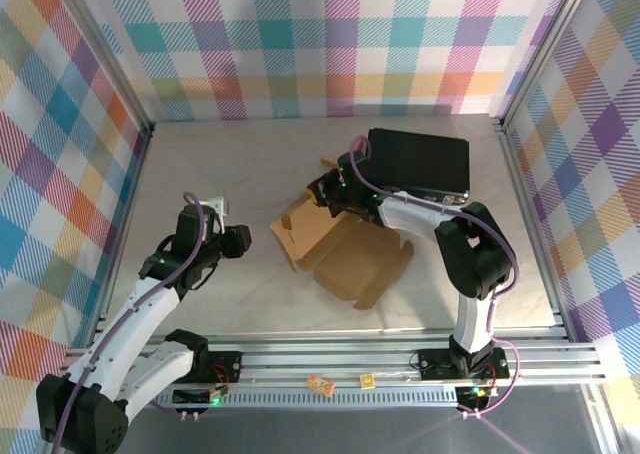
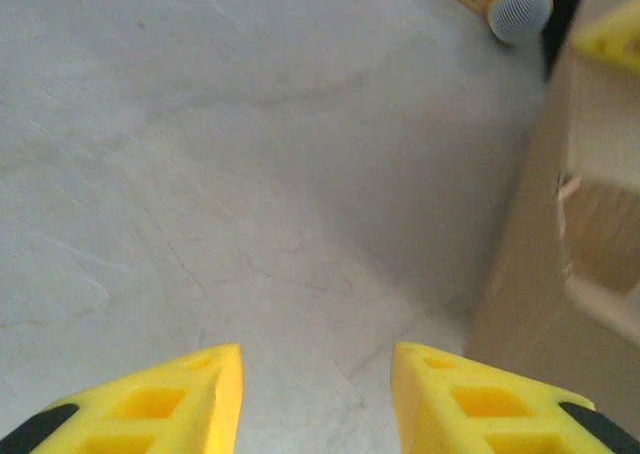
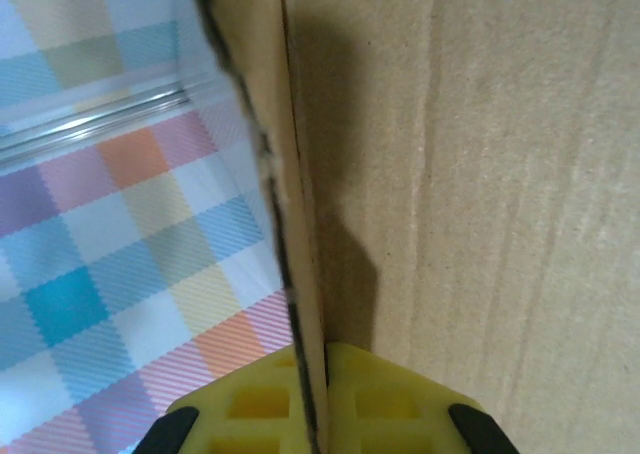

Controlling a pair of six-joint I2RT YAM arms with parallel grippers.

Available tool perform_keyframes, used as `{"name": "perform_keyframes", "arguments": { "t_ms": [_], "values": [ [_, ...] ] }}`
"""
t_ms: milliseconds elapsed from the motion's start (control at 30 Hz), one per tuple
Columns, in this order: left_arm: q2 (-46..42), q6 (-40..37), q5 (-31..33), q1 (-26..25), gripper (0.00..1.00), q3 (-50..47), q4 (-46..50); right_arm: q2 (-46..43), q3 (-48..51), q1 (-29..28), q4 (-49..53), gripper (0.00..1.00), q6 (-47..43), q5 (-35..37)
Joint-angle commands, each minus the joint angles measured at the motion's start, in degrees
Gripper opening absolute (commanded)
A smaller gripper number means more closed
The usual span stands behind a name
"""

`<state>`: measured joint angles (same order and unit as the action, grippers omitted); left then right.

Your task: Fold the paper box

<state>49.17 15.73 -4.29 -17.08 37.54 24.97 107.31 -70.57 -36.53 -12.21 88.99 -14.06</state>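
Note:
The brown cardboard paper box lies partly folded in the middle of the table, one panel flat and its left side raised. My right gripper is at its far upper corner, shut on a standing cardboard flap whose edge runs between the two yellow fingers. My left gripper hovers a short way left of the box, open, with bare table between its yellow fingers. In the left wrist view the box wall stands at the right edge.
A black hard case sits at the back right, right behind the right arm. Checked cloth walls close in the table on three sides. Small orange tags lie on the front rail.

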Motion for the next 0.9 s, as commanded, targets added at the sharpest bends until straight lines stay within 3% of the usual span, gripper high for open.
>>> {"name": "perform_keyframes", "arguments": {
  "t_ms": [0, 167, 467, 700, 867],
  "values": [
    [-3.4, 0.3, -9.8, 0.6, 0.43, -3.1, -4.0, -1.2, -1.2, 0.0, -5.7, 0.0, -1.2, -2.9],
    [-1.6, 0.4, -11.6, 0.6, 0.49, -2.9, -3.5, -1.9, -1.6, 0.1, -3.6, 0.0, -0.9, -2.5],
    [4.9, 0.1, -15.8, -1.1, 0.51, -2.4, -12.8, -1.4, -2.4, 0.1, -3.2, 0.0, -0.7, -3.3],
    [8.4, -1.7, -13.2, -7.2, 0.52, -1.8, -16.7, -1.3, -1.7, 0.1, -4.2, 0.0, -0.3, -3.8],
    [8.0, -2.6, -12.1, -8.0, 0.57, -1.9, -17.7, -1.2, -2.0, 0.2, -4.2, 0.0, 0.1, -4.0]
  ]
}}
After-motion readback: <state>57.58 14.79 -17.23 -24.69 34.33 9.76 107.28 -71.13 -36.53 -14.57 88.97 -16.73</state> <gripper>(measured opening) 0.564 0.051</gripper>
